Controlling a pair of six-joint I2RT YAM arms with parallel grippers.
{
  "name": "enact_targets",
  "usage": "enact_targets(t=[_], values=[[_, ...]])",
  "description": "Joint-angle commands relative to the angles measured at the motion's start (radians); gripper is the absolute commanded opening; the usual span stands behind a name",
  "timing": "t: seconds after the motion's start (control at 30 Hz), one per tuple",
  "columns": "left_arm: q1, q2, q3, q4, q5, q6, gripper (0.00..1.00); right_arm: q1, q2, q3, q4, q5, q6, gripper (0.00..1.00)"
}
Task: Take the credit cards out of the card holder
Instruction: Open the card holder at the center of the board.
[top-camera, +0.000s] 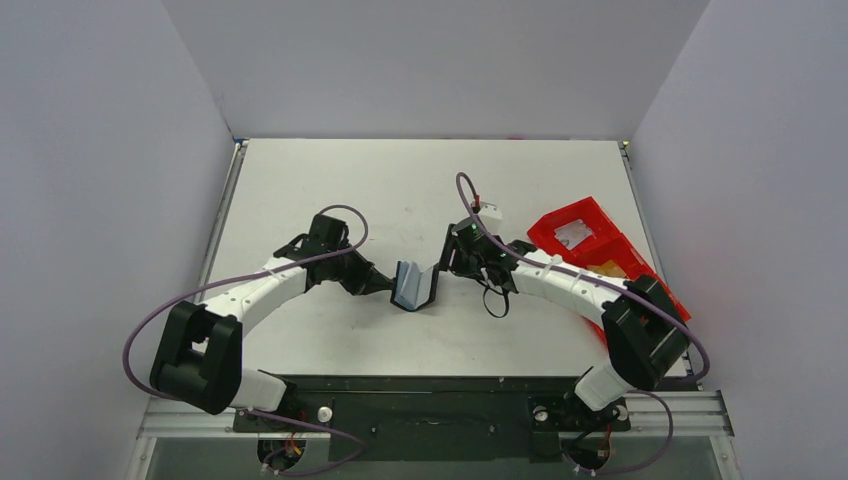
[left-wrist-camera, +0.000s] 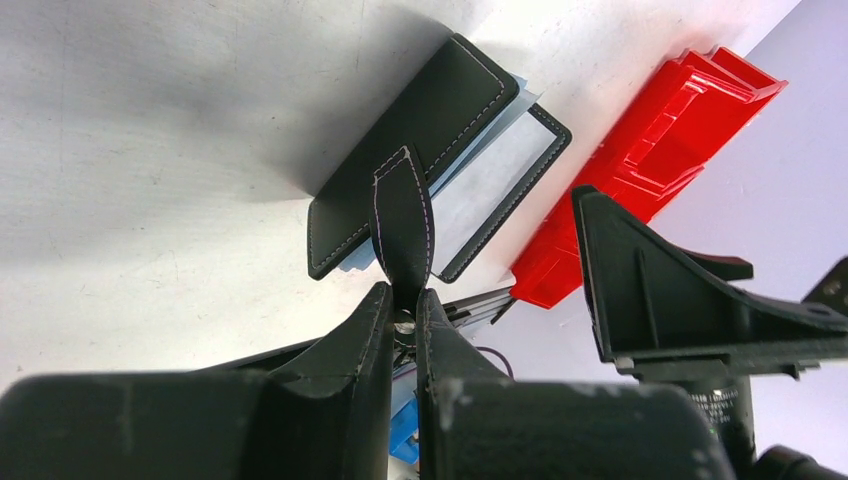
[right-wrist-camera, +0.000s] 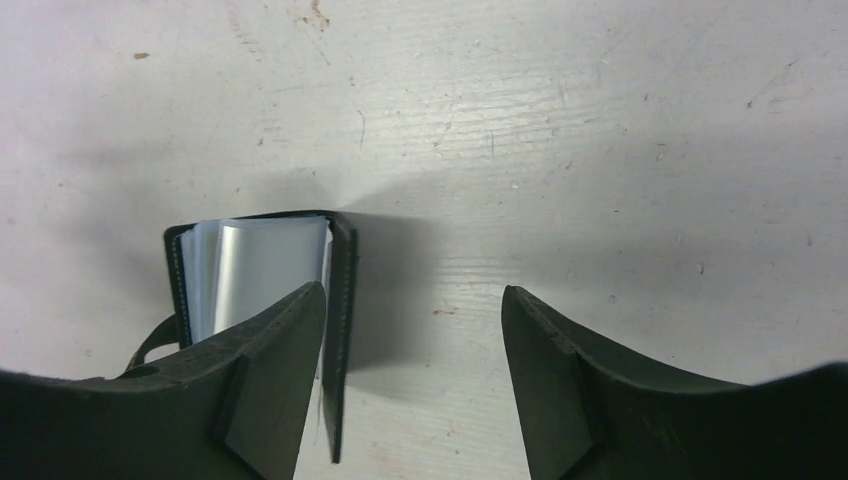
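- Card holder (top-camera: 415, 285): mid-table between your arms, propped open.
- Left gripper (left-wrist-camera: 403, 300): pinched tight on its closing tab (left-wrist-camera: 402, 215).
- Right gripper (right-wrist-camera: 415, 300): jaws wide, empty.
- Cards: none visibly drawn; extraction remains.

The left arm (top-camera: 262, 288) is stretched inward, its jaws pinched shut on the tab (left-wrist-camera: 402, 225) of the card holder (left-wrist-camera: 420, 120). The right arm (top-camera: 560, 282) is bent inward, its jaws held wide apart.
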Motion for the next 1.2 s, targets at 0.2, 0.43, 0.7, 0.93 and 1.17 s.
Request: enact_targets(t=[0.2, 0.43, 0.7, 0.93, 1.17], values=[[-0.009, -0.044, -0.021, 0.032, -0.005, -0.007, 0.0, 0.113, 0.013, 0.092, -0.026, 0.058, 0.008, 0.51], [-0.01, -0.051, -0.036, 0.041, -0.005, -0.008, 0.0, 0.143, 0.114, 0.113, -0.023, 0.038, 0.002, 0.43], [-0.011, -0.069, -0.041, 0.042, -0.004, -0.009, 0.0, 0.142, 0.138, 0.075, 0.006, 0.038, 0.005, 0.54], [-0.013, -0.075, -0.04, 0.038, -0.004, -0.009, 0.0, 0.142, 0.034, 0.037, 0.049, 0.054, 0.027, 0.61], [-0.013, -0.074, -0.04, 0.036, -0.005, -0.008, 0.0, 0.164, -0.033, 0.068, 0.028, 0.094, 0.013, 0.61]])
